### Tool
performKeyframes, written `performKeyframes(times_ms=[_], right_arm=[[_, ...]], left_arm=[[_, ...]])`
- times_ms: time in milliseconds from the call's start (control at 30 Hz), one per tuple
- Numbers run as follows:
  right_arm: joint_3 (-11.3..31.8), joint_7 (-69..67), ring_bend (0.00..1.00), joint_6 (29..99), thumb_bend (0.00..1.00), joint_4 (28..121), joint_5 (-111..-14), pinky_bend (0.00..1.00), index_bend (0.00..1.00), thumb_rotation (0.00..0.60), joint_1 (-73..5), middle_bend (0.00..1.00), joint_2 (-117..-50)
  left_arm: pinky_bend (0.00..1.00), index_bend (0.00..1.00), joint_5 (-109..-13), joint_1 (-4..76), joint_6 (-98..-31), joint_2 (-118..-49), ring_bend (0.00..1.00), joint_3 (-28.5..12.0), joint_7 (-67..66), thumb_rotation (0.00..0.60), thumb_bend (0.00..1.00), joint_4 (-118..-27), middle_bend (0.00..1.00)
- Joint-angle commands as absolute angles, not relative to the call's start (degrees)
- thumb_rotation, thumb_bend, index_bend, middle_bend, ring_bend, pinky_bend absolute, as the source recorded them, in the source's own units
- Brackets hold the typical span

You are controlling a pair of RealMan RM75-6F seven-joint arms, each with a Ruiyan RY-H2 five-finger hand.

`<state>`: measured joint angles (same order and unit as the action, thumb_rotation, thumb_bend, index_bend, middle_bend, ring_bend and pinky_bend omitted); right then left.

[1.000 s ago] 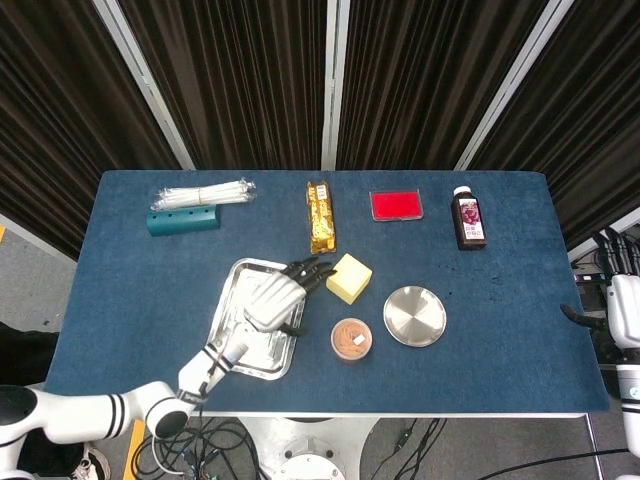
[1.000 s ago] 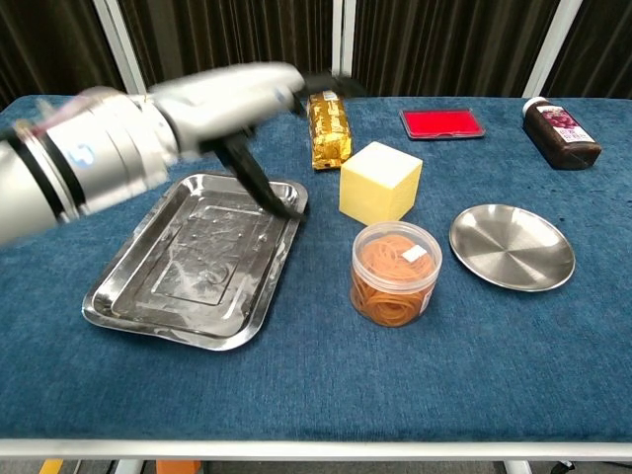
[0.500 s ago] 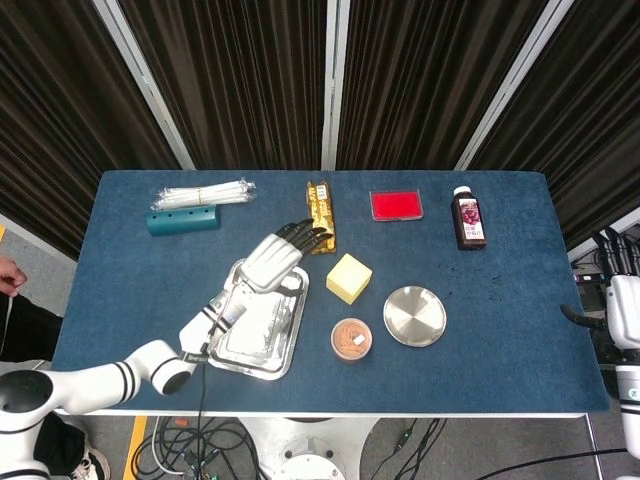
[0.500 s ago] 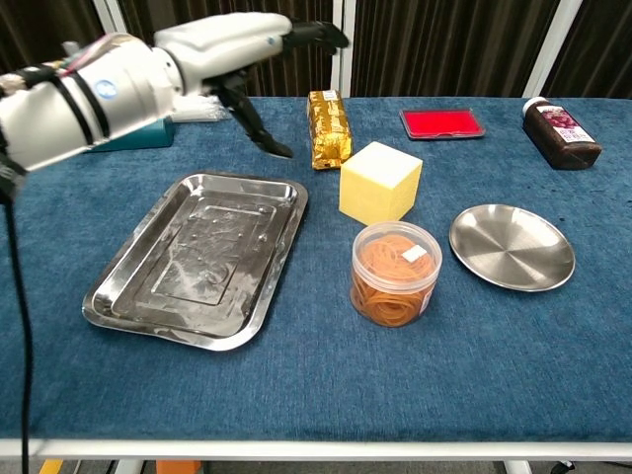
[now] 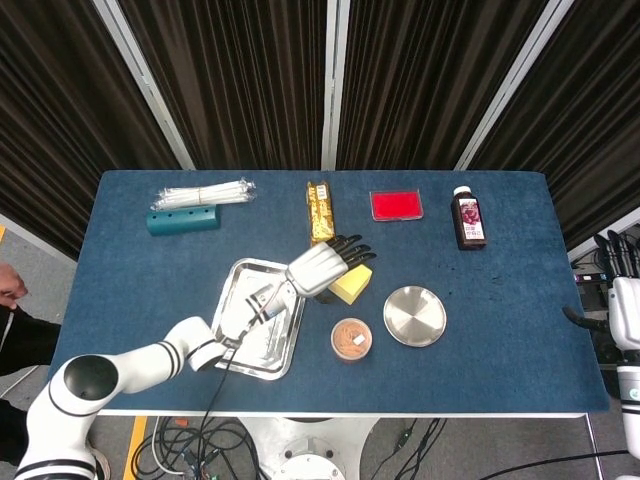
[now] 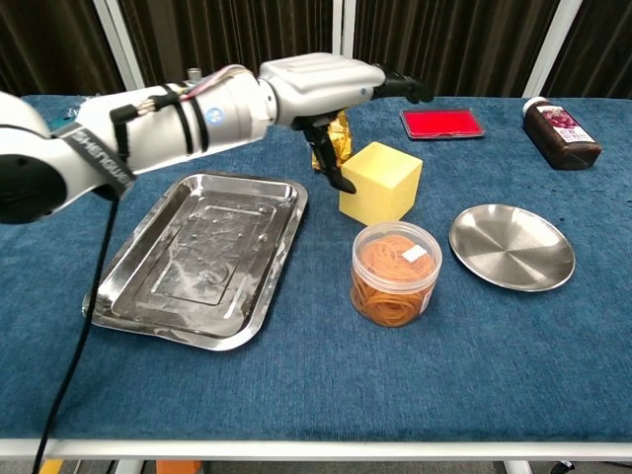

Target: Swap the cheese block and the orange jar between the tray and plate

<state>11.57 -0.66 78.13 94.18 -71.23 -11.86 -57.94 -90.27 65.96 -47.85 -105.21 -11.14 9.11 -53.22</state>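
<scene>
The yellow cheese block (image 6: 380, 182) stands on the blue table between the steel tray (image 6: 148, 286) and the round steel plate (image 6: 512, 246). The orange jar (image 6: 395, 273), clear plastic with orange bands inside, stands just in front of the cheese block (image 5: 354, 285), also off both tray (image 5: 232, 320) and plate (image 5: 415, 316). My left hand (image 6: 326, 84) hovers open above and slightly left of the cheese, fingers spread, thumb pointing down beside the block's left face. In the head view my left hand (image 5: 325, 266) overlaps the cheese's top left. My right hand (image 5: 625, 305) rests at the far right table edge, holding nothing.
A gold foil pack (image 6: 330, 138) lies behind the cheese. A red flat box (image 6: 441, 122) and a dark bottle (image 6: 559, 132) sit at the back right. A teal holder with white sticks (image 5: 188, 209) is at the back left.
My left hand has swung right from over the tray's far edge to above the cheese block. Cheese, jar, tray and plate have not moved.
</scene>
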Motion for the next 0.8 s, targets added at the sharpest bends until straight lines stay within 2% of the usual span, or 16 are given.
performKeyframes(times_ms=[33,300,533,633,800], right_arm=[[11.53,-0.81,0.00,78.05,0.00,93.95,-71.29,0.00,0.00,0.600,-11.78,0.00,-58.04],[11.55,-1.47,0.00,77.60,0.00,92.89,-71.34,0.00,0.00,0.600,-11.74,0.00,-58.53],[11.47,-1.90,0.00,76.82,0.00,91.93,-71.23,0.00,0.00,0.600,-11.84,0.00,-59.02],[11.48,-1.96,0.00,76.77,0.00,91.77,-71.29,0.00,0.00,0.600,-11.85,0.00,-59.25],[11.66,-1.82,0.00,76.74,0.00,91.89,-71.32,0.00,0.00,0.600,-11.94,0.00,-59.25]], left_arm=[[0.17,0.10,-90.70,69.45,-43.72,-106.96,0.00,-10.42,12.18,0.600,0.04,-49.76,0.08],[0.18,0.13,-92.23,74.36,-38.58,-109.11,0.00,-7.67,17.85,0.600,0.04,-43.34,0.11],[0.21,0.29,-92.49,74.95,-40.27,-110.41,0.01,-6.46,20.23,0.600,0.13,-39.96,0.26],[0.24,0.37,-92.23,74.56,-41.81,-111.06,0.05,-6.36,20.27,0.600,0.17,-38.80,0.35],[0.25,0.42,-91.87,73.91,-44.39,-110.84,0.09,-6.44,19.95,0.600,0.22,-38.67,0.41]])
